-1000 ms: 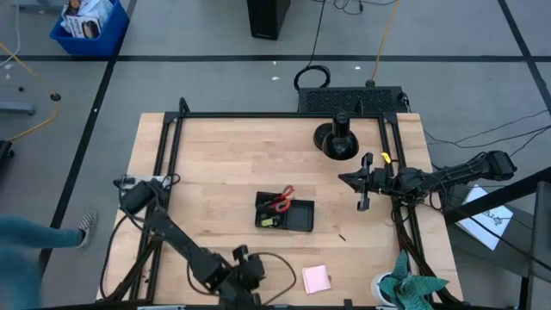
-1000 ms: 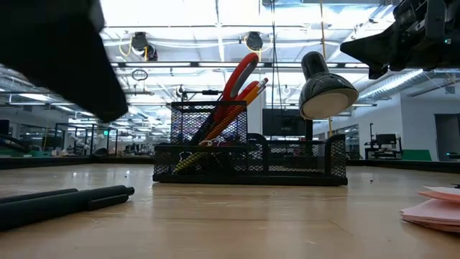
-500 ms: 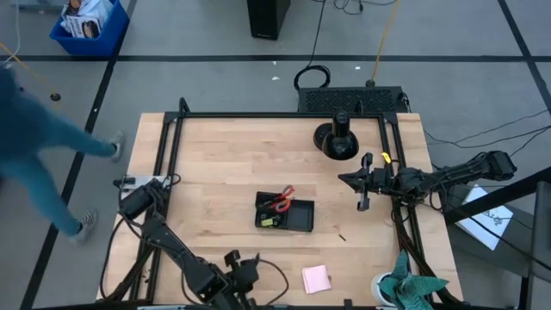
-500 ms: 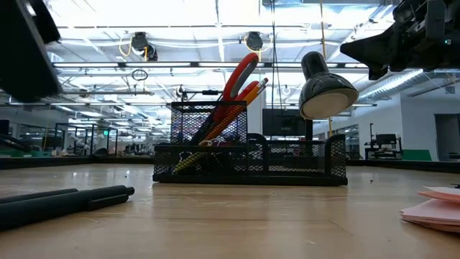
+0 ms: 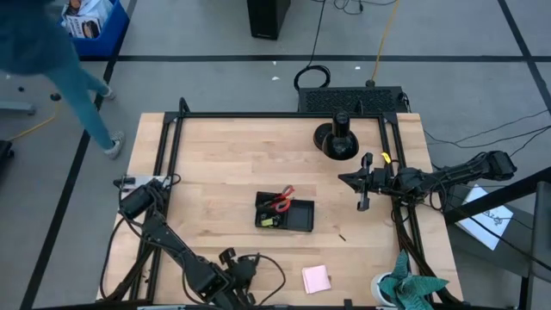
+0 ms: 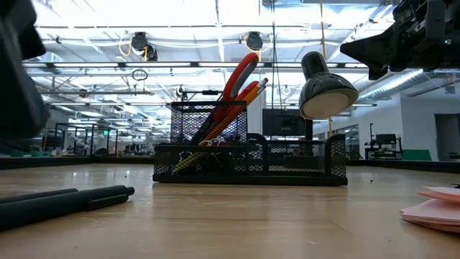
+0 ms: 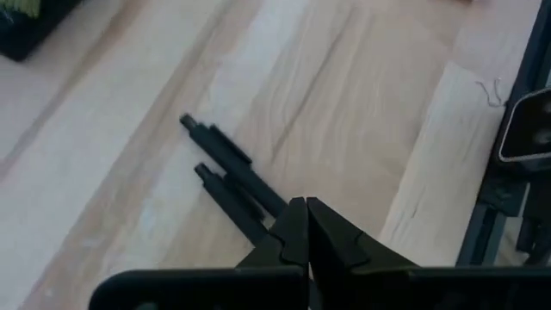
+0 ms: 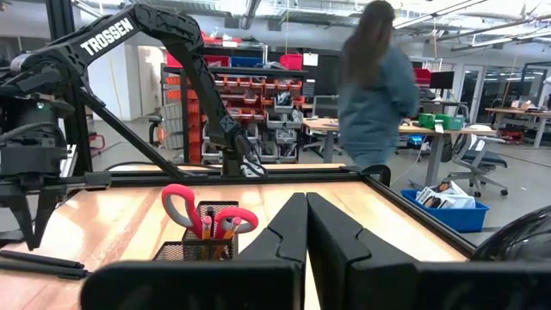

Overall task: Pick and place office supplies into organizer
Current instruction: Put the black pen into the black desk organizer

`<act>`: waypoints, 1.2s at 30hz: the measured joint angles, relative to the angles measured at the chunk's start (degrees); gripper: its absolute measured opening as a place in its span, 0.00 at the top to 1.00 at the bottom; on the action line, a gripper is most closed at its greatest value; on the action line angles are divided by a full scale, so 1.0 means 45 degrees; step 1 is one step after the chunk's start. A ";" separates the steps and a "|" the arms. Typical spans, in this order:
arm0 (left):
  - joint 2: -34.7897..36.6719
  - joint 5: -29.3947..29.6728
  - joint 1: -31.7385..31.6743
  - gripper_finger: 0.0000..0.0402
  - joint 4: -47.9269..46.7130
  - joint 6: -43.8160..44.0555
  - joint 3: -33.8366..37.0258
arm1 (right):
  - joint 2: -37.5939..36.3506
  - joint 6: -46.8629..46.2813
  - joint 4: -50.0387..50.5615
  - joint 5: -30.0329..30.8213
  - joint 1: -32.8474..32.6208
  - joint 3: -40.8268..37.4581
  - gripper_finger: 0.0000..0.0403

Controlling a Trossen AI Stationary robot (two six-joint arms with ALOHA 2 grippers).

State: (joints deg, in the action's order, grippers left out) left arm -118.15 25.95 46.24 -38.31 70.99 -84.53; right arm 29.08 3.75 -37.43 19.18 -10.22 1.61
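One black mesh organizer sits mid-bench, holding one pair of red-handled scissors and two orange pencils standing tilted in its taller compartment. Two dark pens lie side by side on the wood near the bench's front edge, away from the organizer. One pink sticky-note pad lies nearer that edge too. The left end effector hovers over the pens, fingers pressed together, gripping nothing. The right end effector, also pressed together, hangs beside the organizer's far-right side.

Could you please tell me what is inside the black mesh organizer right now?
The black mesh organizer holds red-handled scissors and orange pencils standing in its taller section; a yellow-green item shows at the bottom.
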 joint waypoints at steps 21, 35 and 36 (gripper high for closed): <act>-0.0923 -0.1215 -0.0087 1.00 -0.0403 0.0693 -0.0015 | -0.0005 0.0024 0.0086 -0.0005 0.0000 0.0004 1.00; -0.0923 -0.1279 0.0590 1.00 -0.2049 0.1589 -0.0019 | -0.0005 -0.0005 0.0092 -0.0005 0.0000 0.0004 1.00; -0.0923 -0.1161 0.0593 1.00 -0.2015 0.1452 -0.0015 | 0.0000 -0.0005 0.0092 -0.0005 0.0000 0.0000 1.00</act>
State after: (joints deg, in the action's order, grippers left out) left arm -122.30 20.73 48.90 -47.38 77.52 -84.60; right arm 29.08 3.73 -37.01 19.16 -10.22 1.61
